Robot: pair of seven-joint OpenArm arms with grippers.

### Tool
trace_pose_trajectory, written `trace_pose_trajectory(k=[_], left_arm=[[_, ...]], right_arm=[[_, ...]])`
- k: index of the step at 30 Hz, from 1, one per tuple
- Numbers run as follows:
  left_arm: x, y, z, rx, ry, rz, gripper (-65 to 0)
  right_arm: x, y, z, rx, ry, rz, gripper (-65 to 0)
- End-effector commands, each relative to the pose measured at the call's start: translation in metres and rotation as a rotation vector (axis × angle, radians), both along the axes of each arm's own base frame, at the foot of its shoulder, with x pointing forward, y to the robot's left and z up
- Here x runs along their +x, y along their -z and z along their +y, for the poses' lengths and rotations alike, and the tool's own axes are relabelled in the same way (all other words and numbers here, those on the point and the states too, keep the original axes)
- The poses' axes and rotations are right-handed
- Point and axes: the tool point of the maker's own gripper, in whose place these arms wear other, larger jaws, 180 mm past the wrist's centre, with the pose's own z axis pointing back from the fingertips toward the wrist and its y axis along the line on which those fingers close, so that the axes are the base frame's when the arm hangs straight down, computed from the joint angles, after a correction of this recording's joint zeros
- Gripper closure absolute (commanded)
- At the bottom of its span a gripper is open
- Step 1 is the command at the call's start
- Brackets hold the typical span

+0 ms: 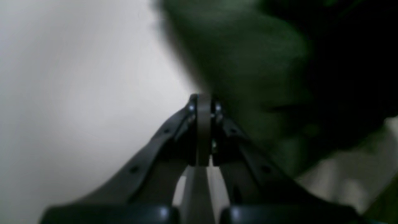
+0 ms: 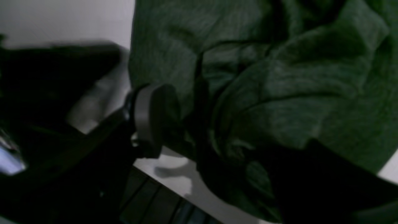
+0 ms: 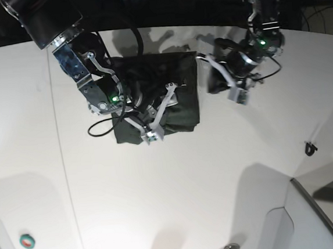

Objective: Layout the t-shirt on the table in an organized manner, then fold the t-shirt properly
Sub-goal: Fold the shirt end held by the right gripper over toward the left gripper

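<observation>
Your right gripper (image 3: 164, 110) stands wide, jaws spread over the t-shirt (image 3: 175, 91), gripping nothing. Your left gripper (image 3: 238, 95) is pinched closed, empty, just off the cloth's edge, bare white table (image 3: 178, 193) beneath it.

The dark green t-shirt (image 3: 170, 95) lies bunched in a rumpled, roughly square heap on the white table (image 3: 178, 187).

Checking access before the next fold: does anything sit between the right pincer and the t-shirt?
Nothing visible does. The right pincer is already over the t-shirt, its jaws apart around bunched fabric. The left pincer is shut, just off the shirt's edge over the bare table.
</observation>
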Motion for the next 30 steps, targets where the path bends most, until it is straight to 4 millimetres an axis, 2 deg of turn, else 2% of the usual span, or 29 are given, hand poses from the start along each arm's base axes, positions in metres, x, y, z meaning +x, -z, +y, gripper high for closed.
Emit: trace_pose_trajectory(k=[1, 6, 10, 14, 17, 20, 22, 25, 27, 30], left_arm=[[0.004, -0.01, 0.011, -0.003, -0.025, -0.04, 0.0], [-0.015, -0.012, 0.071, 0.08, -0.124, -0.021, 0.0], [-0.037, -0.009, 0.105, 0.136, -0.163, 0.015, 0.0], [-0.049, -0.011, 0.132, 0.165, -0.229, 0.025, 0.0], [-0.051, -0.014, 0.141, 0.173, -0.253, 0.02, 0.0], [-0.051, -0.014, 0.141, 0.173, -0.253, 0.02, 0.0], [-0.051, -0.014, 0.141, 0.173, -0.253, 0.02, 0.0], [-0.051, -0.013, 0.141, 0.172, -0.254, 0.023, 0.0], [-0.051, -0.013, 0.141, 0.172, -0.254, 0.022, 0.0], [-0.051, -0.014, 0.144, 0.179, -0.252, 0.021, 0.0]], right_arm=[[0.011, -0.017, 0.015, 0.043, -0.011, -0.043, -34.5], [0.008, -0.021, 0.025, 0.039, -0.06, -0.061, -34.5], [0.004, -0.024, 0.039, 0.031, -0.126, -0.08, -34.5], [0.0, -0.033, 0.067, 0.053, -0.184, -0.092, -34.7], [-0.011, -0.025, 0.087, 0.013, -0.283, -0.086, -34.7], [-0.022, -0.022, 0.104, -0.013, -0.359, -0.087, -34.7], [-0.024, -0.023, 0.109, -0.034, -0.389, -0.101, -34.7], [-0.02, -0.024, 0.104, -0.087, -0.32, -0.085, -34.7], [-0.018, -0.038, 0.101, -0.073, -0.279, -0.099, -34.7], [-0.013, -0.059, 0.084, -0.042, -0.245, -0.16, -34.5]])
